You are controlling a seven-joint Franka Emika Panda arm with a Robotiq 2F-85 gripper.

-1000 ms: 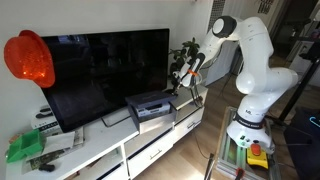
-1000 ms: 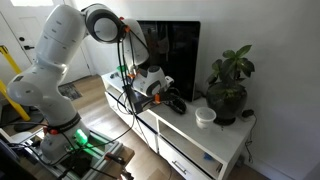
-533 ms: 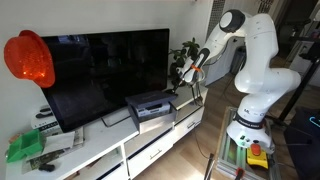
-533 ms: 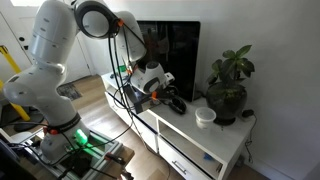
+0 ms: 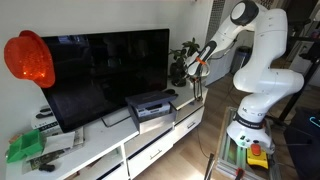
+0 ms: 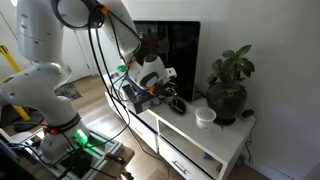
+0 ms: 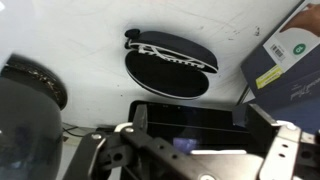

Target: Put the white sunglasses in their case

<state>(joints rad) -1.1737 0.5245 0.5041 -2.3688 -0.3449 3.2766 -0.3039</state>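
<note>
In the wrist view the white sunglasses [image 7: 165, 52] lie folded across the upper part of a black oval case [image 7: 168, 72] on the white cabinet top. My gripper [image 7: 194, 114] hangs above and a little in front of them, open, with nothing held between its fingers [image 7: 139, 112]. In both exterior views the gripper [image 5: 190, 72] [image 6: 160, 79] is raised over the cabinet's end near the plant. There the case [image 6: 176, 103] shows only as a dark shape, and the sunglasses are too small to make out.
The TV's dark screen shows between the open fingers. A blue box [image 7: 285, 55] sits to the right and a round black object [image 7: 35, 85] to the left. The TV [image 5: 105, 70], a grey box [image 5: 150, 105], a potted plant [image 6: 230, 85] and a white cup [image 6: 205, 117] share the cabinet [image 6: 200, 140].
The gripper has opened and lifted up and away from the case. The arm's upper links have swung higher in both exterior views.
</note>
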